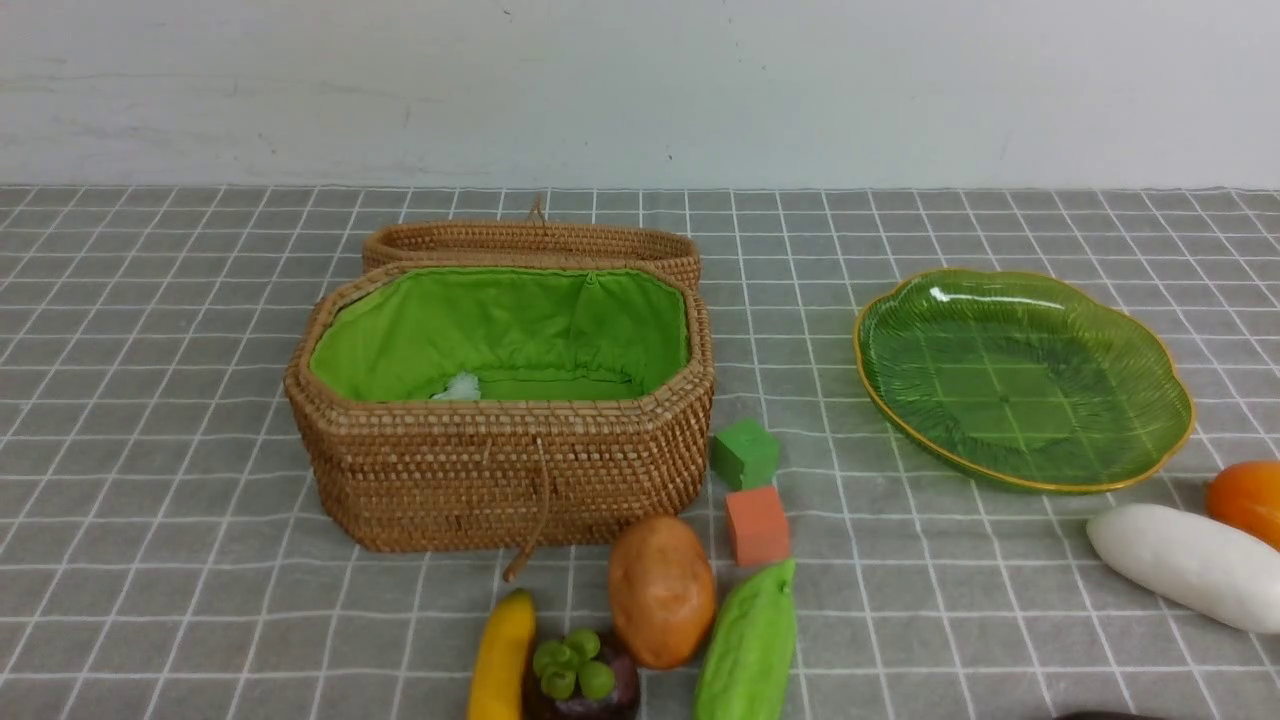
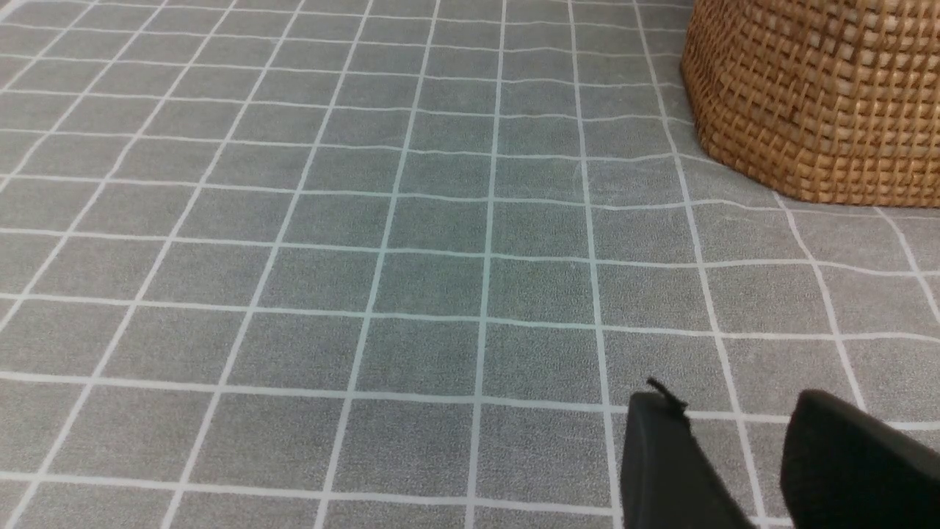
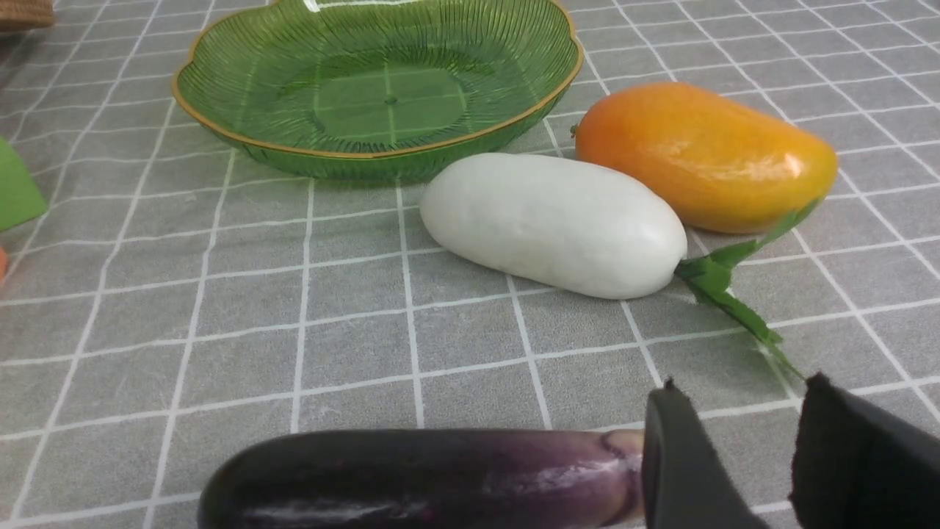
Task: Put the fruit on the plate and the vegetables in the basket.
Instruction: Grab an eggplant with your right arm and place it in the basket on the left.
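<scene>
We've got a gray gridded tabletop (image 1: 150, 400) carrying: basket (image 1: 500, 470), lid (image 1: 530, 243) behind it, plate (image 1: 1020, 380), green cube (image 1: 745, 453), orange cube (image 1: 757, 525), potato (image 1: 661, 590), gourd (image 1: 748, 645), banana (image 1: 503, 655), mangosteen (image 1: 580, 680), radish (image 1: 1185, 565), mango (image 1: 1245, 500), eggplant (image 3: 411, 477).

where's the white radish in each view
Front view: white radish at the right edge, nearer than the green plate, beside the mango.
Left wrist view: not in it; only the basket and tablecloth.
Right wrist view: mid-picture, between the green plate and the eggplant.
Shared landmark: the green plate, in the front and right wrist views.
</scene>
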